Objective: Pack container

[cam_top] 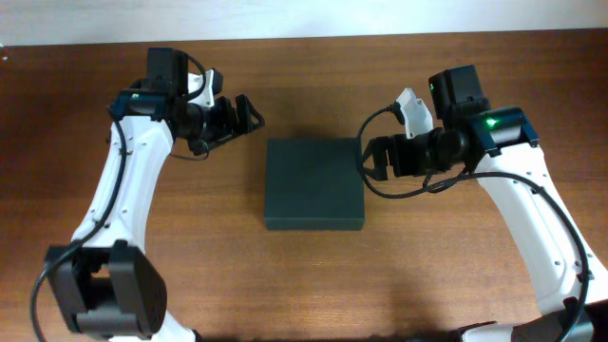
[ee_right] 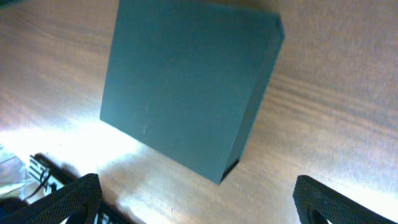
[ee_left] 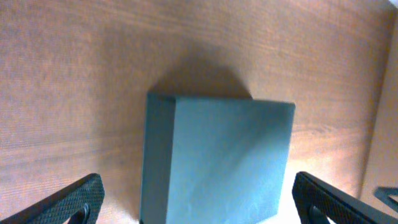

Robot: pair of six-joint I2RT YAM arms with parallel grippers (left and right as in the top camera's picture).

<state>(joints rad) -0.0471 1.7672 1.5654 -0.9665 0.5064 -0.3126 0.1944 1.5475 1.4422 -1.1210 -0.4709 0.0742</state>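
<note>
The container (cam_top: 313, 182) is a dark green-black box lying flat at the table's middle, its lid down. My left gripper (cam_top: 249, 112) hovers off the box's far-left corner, open and holding nothing. My right gripper (cam_top: 365, 160) is beside the box's right edge near the far corner, also open and holding nothing. In the left wrist view the container (ee_left: 217, 155) lies ahead between the spread fingers (ee_left: 81, 199), and the gripper (ee_left: 199, 208) is apart from it. In the right wrist view the container (ee_right: 186, 81) sits ahead of the open gripper (ee_right: 198, 202), with bare wood between.
The brown wooden table (cam_top: 313, 285) runs out on all sides of the box, and its back edge (cam_top: 304, 36) lies along the top. A bundle of cables (ee_right: 38, 168) shows at the lower left of the right wrist view.
</note>
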